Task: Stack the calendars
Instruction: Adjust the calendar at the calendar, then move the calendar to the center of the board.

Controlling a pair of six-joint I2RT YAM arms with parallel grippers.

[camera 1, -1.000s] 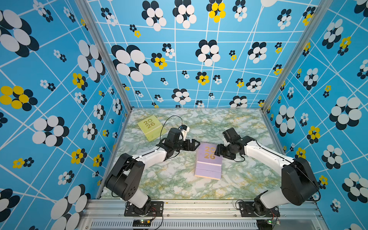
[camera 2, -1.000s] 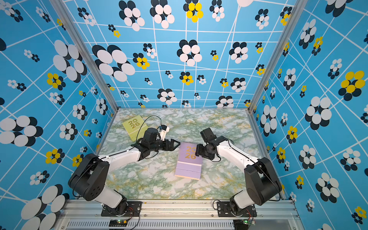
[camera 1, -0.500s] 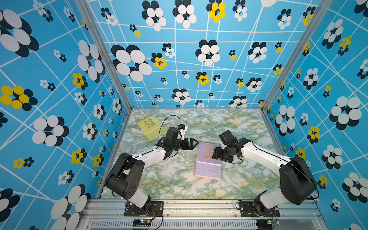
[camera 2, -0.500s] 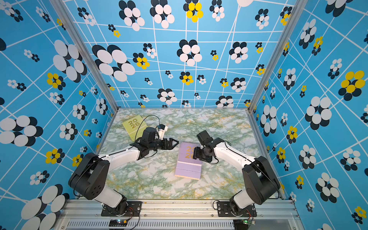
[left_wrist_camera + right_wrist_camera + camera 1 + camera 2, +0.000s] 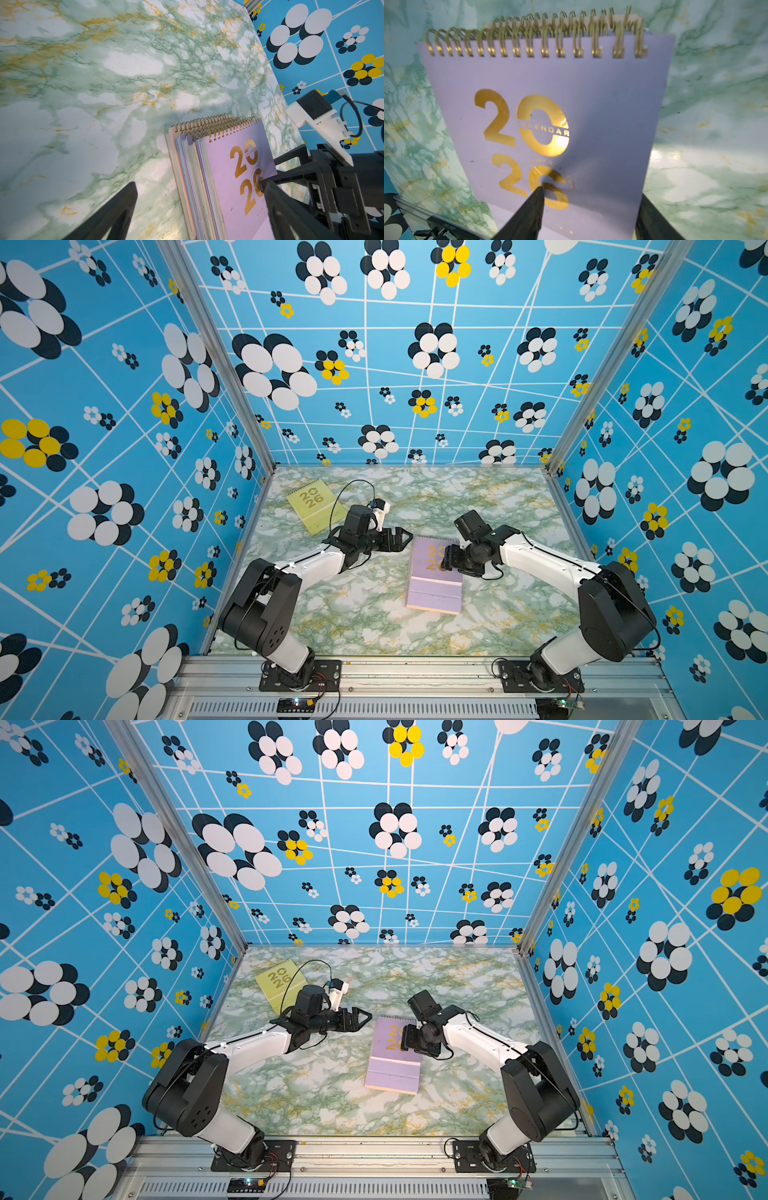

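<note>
Calendar stack (image 5: pixel 434 576), lilac on top: middle of bench (image 5: pixel 498 506). Yellow-green calendar (image 5: pixel 316 506): far left corner, well apart. Right gripper (image 5: pixel 446 562): fingers (image 5: pixel 529 212) apart, astride stack's edge. Left gripper (image 5: pixel 400 538): fingers (image 5: pixel 116 214) apart, empty, beside stack. Advice: nudge gently, square spirals (image 5: pixel 529 41) before adding the last.

Table (image 5: pixel 374 635): stack of calendars (image 5: pixel 434 576) at centre, spirals toward the back. Single calendar (image 5: pixel 316 506) flat at back left, well apart. Left hand (image 5: pixel 404 540) just left of the stack's back corner; right hand (image 5: pixel 446 562) over its right edge.
</note>
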